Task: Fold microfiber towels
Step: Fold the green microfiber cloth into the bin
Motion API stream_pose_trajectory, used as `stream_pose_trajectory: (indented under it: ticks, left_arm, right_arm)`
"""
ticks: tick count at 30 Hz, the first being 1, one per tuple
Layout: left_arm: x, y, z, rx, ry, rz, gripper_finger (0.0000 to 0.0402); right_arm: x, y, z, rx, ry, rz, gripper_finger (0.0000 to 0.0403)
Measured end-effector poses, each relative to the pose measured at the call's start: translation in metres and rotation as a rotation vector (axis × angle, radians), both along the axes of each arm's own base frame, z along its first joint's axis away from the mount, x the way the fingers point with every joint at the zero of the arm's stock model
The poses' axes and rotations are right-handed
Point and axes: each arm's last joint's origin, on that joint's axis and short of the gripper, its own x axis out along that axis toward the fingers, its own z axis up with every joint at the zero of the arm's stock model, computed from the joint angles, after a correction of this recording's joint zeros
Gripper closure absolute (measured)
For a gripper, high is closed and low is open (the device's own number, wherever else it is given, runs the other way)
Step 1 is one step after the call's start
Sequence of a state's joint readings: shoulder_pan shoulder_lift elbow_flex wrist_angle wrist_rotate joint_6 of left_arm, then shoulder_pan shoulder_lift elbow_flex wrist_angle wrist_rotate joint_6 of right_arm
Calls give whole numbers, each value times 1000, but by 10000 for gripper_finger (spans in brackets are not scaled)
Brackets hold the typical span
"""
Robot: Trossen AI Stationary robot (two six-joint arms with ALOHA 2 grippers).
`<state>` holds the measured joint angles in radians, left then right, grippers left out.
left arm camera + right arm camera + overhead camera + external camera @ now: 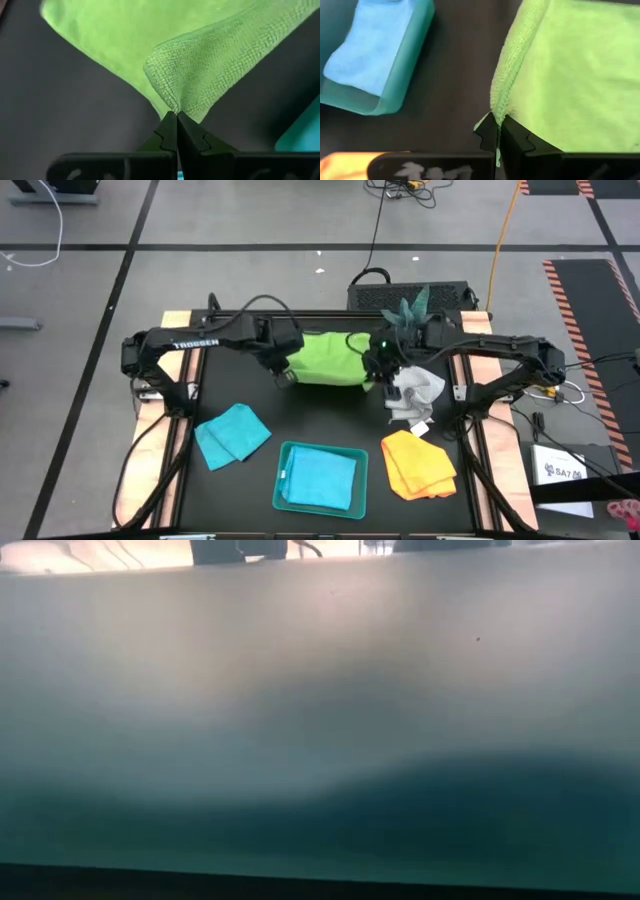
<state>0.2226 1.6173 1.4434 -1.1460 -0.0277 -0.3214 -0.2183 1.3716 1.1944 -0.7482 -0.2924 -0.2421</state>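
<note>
High view: lime green towel [325, 360] mid-counter [300, 425], far side, one corner in each end effector.

Left wrist: left end effector [176, 116] pinched tight on a corner.

Right wrist: right end effector [496, 120] likewise. I'd keep both level, cloth taut, corners matched.

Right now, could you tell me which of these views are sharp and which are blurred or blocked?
Low view: a blurred teal-grey wash, nothing readable. Both wrist views: crisp weave on the lime green towel, pinched by the left gripper and right gripper. High view: evenly lit, clear.
</note>
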Motion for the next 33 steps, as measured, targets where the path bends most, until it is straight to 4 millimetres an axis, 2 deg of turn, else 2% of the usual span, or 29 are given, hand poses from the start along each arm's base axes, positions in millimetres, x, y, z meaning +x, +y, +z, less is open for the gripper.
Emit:
stream_pose_trajectory:
  ticks: [7, 13, 16, 21, 27, 33]
  left_arm:
    - [6, -16, -20, -10, -26, -31, 401]
    - [2, -40, -46, -56, 26, -74, 401]
    - [0, -53, -56, -98, 42, -68, 401]
    - [3, -72, -61, -126, 1, -45, 401]
    - [18, -65, -57, -72, -161, 10, 401]
    - [21, -51, -55, -27, -201, 67, 401]
  right_arm:
    - [5, 28, -50, 127, -37, -87, 403]
    - [0, 53, -84, 254, -68, -198, 403]
    - [-4, 65, -93, 287, -34, -230, 403]
    - [-7, 80, -96, 291, -16, -179, 403]
    - [-8, 68, -98, 228, -16, -153, 403]
    - [-13, 39, -99, 142, -2, -158, 403]
